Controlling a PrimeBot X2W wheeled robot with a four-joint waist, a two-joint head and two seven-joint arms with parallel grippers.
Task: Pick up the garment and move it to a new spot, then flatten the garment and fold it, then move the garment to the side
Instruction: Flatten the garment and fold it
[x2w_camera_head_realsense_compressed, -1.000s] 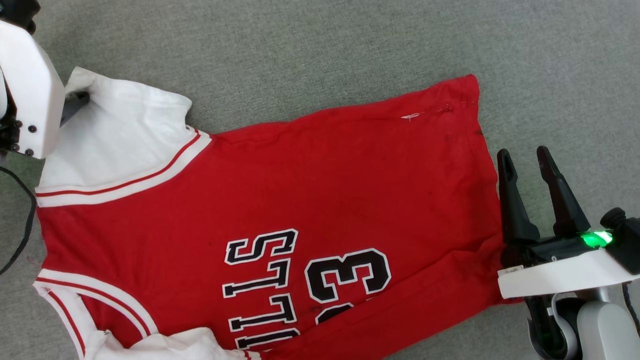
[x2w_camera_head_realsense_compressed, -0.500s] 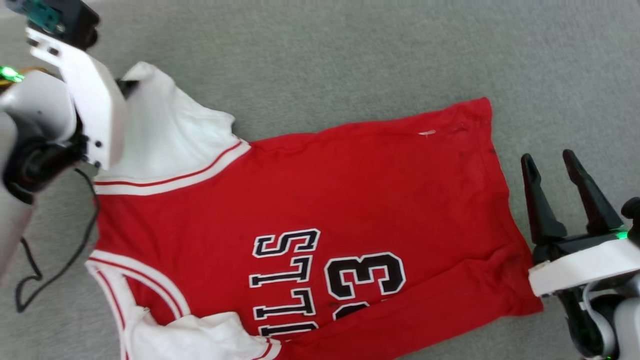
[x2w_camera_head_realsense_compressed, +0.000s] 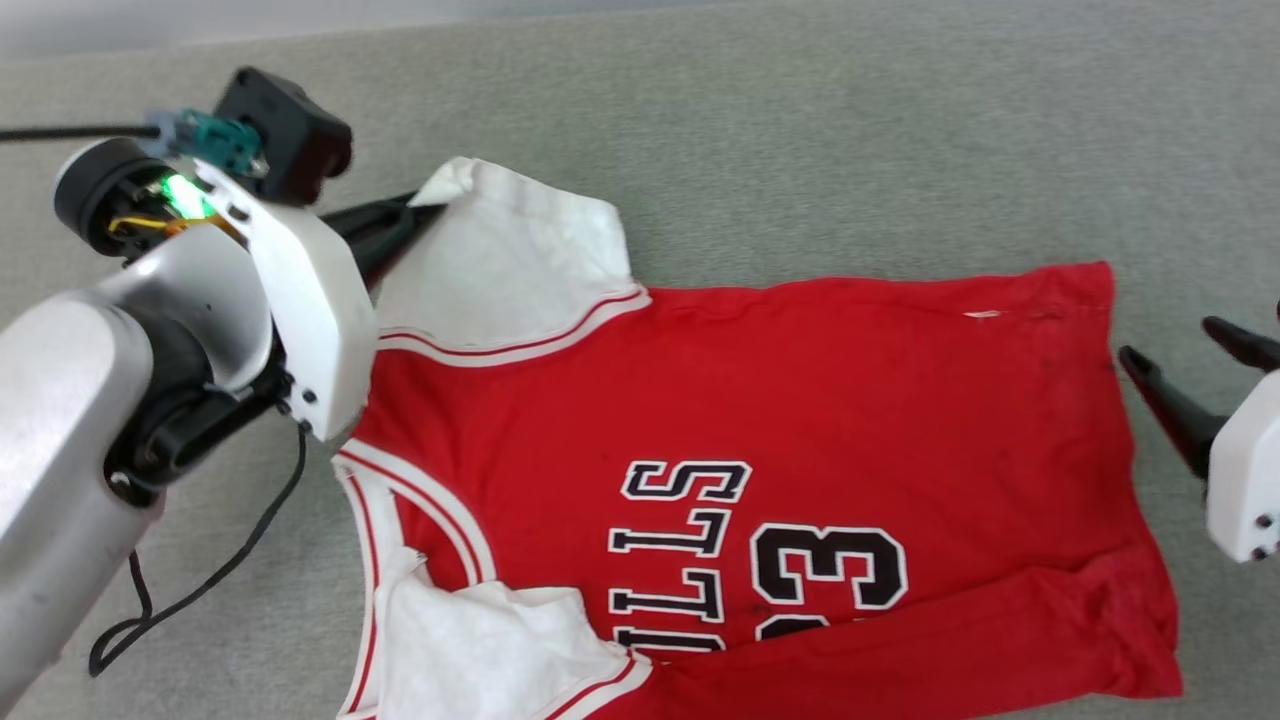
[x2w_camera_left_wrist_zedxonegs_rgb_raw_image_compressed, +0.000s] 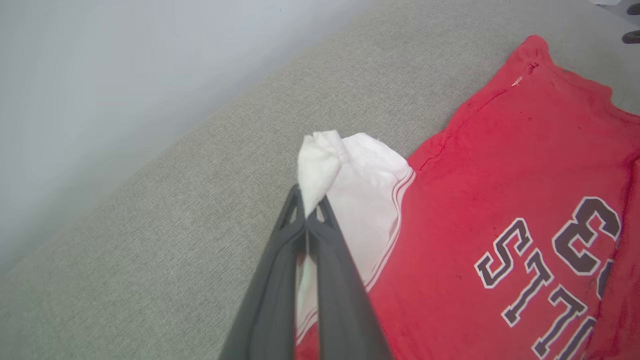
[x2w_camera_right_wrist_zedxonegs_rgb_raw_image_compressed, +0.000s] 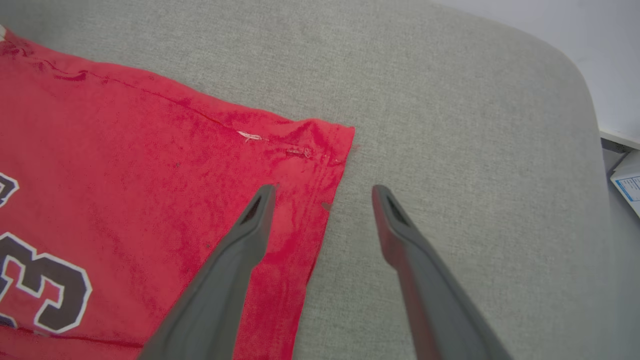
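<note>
At the far left of the grey cloth-covered table (x2w_camera_head_realsense_compressed: 800, 130), your left claw (x2w_camera_head_realsense_compressed: 415, 210) has just clamped its two dark fingers together on the outer corner of the jersey's far white sleeve (x2w_camera_head_realsense_compressed: 510, 250). A second ago that claw was spread beside the sleeve. In the left wrist view the corner now stands pinched up between the closed fingertips.

The head view has also swung, so the jersey's apparent slide to the right is mostly camera motion.

The garment, a red jersey (x2w_camera_head_realsense_compressed: 780, 400) with black "BULLS" lettering (x2w_camera_head_realsense_compressed: 680, 560), lies chest-up and mostly flat across the table. Its collar is to the left and its hem (x2w_camera_right_wrist_zedxonegs_rgb_raw_image_compressed: 325, 165) to the right.

Your right claw (x2w_camera_head_realsense_compressed: 1167, 338) is unchanged, spread wide and empty at the hem's far corner. One finger is over red cloth and the other over bare table. It touches neither.

I judge this as the grasp that starts a sleeve pull, either to smooth the sleeve or to fold it inward. The right side is not yet gripped.

Counted:
- one jersey
- two white sleeves; the near sleeve (x2w_camera_head_realsense_compressed: 480, 650) is rumpled
- two claws
- one loose black cable (x2w_camera_head_realsense_compressed: 215, 575) under the left arm
</note>
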